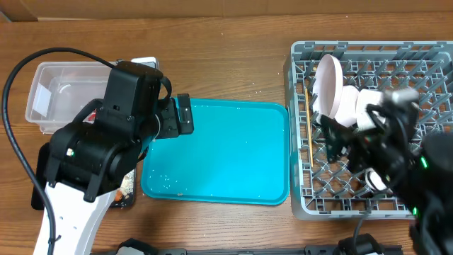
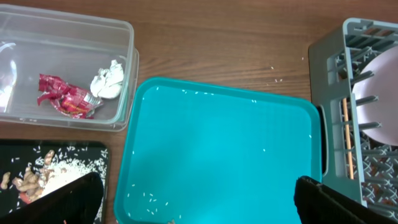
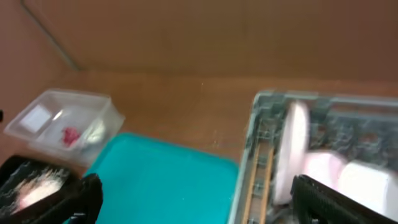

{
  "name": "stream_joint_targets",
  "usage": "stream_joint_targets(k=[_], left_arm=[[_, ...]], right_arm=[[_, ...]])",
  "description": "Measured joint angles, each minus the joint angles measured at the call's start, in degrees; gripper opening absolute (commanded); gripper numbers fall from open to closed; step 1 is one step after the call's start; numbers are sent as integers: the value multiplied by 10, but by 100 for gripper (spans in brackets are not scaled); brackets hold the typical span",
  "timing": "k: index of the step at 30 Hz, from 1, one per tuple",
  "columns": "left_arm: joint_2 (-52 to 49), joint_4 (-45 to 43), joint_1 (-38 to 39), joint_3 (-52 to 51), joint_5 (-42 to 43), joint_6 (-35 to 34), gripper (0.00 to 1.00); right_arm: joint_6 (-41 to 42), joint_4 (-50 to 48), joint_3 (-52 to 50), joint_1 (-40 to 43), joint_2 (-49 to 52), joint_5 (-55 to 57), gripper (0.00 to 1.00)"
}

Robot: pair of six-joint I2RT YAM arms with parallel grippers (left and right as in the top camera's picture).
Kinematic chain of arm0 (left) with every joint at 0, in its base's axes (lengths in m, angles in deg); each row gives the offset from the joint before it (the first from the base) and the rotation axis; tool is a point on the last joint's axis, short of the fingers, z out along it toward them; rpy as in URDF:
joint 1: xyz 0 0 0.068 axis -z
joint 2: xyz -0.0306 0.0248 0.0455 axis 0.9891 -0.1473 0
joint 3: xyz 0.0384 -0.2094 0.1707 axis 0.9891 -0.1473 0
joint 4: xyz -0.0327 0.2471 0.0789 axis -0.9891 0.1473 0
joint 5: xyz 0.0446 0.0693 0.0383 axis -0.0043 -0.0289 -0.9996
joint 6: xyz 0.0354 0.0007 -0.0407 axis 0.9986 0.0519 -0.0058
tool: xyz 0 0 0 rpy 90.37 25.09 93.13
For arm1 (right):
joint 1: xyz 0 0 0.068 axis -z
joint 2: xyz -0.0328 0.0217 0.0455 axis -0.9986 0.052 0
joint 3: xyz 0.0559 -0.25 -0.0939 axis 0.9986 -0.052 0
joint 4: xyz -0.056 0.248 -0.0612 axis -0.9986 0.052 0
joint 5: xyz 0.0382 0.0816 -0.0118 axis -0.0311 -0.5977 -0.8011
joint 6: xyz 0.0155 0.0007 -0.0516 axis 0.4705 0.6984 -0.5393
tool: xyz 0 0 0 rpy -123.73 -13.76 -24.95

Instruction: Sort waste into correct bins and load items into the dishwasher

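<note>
two chopsticks (image 1: 309, 145) lie lengthwise along dish rack (image 1: 368, 48) wall beside teal tray (image 1: 212, 156)

A lab bench staged like a kitchen: robot arm (image 1: 99, 145), wooden table (image 1: 233, 64), grey dish rack (image 1: 425, 49), teal tray (image 1: 226, 149).

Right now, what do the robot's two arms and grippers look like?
Left arm: boxy black housings on a white lower link, with a small green lamp and a black cable looping out behind. Right arm: also black, with loose black wiring and a green light; it looks blurred. Each wrist view shows dark, wedge-shaped fingers at the bottom corners.
</note>
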Motion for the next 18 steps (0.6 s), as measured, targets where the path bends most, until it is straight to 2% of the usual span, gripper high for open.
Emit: stream_joint_targets(k=[6,12,18], left_arm=[[-13,0,0,0,0,0,100],[-24,0,0,0,0,0,100],[-36,0,0,0,0,0,100]], right_arm=[[-22,-163,-200,57,-129,2,100],[-27,-194,-364,68,-219,-3,100],[-30,-246,-480,68,-330,-6,100]])
